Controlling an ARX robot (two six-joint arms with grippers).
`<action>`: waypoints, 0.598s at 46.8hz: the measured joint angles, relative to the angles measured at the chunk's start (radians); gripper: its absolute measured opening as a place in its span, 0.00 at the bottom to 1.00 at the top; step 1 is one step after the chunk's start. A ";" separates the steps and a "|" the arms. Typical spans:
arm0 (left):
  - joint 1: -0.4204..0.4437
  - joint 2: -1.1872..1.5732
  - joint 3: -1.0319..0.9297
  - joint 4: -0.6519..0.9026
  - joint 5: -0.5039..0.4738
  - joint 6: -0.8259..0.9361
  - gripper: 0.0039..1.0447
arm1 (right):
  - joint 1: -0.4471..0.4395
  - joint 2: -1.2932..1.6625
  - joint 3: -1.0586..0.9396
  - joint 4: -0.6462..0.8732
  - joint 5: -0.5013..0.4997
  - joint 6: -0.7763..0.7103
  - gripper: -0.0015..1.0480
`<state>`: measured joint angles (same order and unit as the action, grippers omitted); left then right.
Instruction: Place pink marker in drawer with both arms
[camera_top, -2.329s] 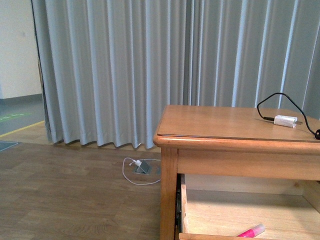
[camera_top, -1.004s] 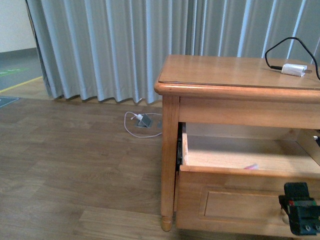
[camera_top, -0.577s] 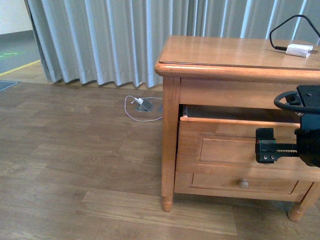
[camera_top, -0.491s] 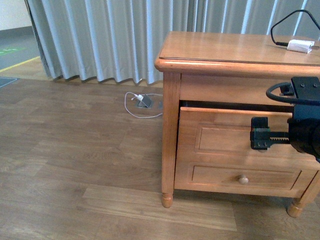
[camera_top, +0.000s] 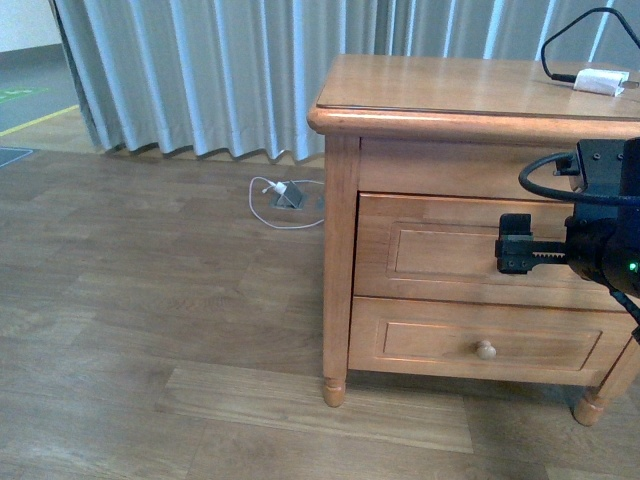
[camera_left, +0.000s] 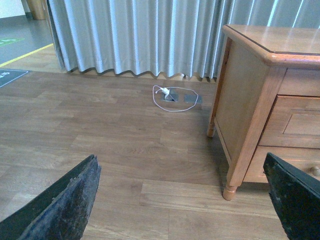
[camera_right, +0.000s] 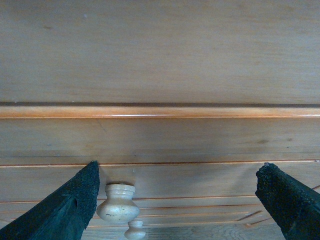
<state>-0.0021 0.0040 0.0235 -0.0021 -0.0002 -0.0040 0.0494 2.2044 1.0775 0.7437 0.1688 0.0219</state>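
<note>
The drawer (camera_top: 440, 255) is the upper one of a honey-coloured nightstand, and it stands shut. The pink marker is hidden. My right gripper (camera_top: 512, 245) is open right in front of the drawer's panel, and the arm covers the panel's right part. In the right wrist view the drawer front (camera_right: 160, 135) fills the picture. The right gripper (camera_right: 180, 205) is spread wide there, with the round knob (camera_right: 118, 202) just inside one finger (camera_right: 70, 205), not held. My left gripper (camera_left: 180, 210) is open over the wooden floor, apart from the nightstand (camera_left: 250, 100).
A white charger block (camera_top: 600, 80) with a black cable lies on the nightstand top. The lower drawer (camera_top: 420, 340) with its knob (camera_top: 485, 350) is shut. A floor socket with a white cable (camera_top: 288, 195) sits by the grey curtain (camera_top: 200, 70).
The drawer stood open with the pink marker lying inside; it has slid shut. My right arm came into view in front of its panel. The front view tilted down.
</note>
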 joint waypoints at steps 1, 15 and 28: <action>0.000 0.000 0.000 0.000 0.000 0.000 0.95 | 0.000 -0.006 -0.008 0.002 0.000 0.001 0.92; 0.000 0.000 0.000 0.000 0.000 0.000 0.95 | -0.001 -0.259 -0.187 -0.087 -0.048 0.029 0.92; 0.000 0.000 0.000 0.000 0.000 0.000 0.95 | -0.024 -0.649 -0.415 -0.258 -0.168 0.063 0.92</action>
<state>-0.0021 0.0040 0.0235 -0.0021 -0.0002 -0.0040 0.0250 1.5558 0.6628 0.4858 0.0010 0.0845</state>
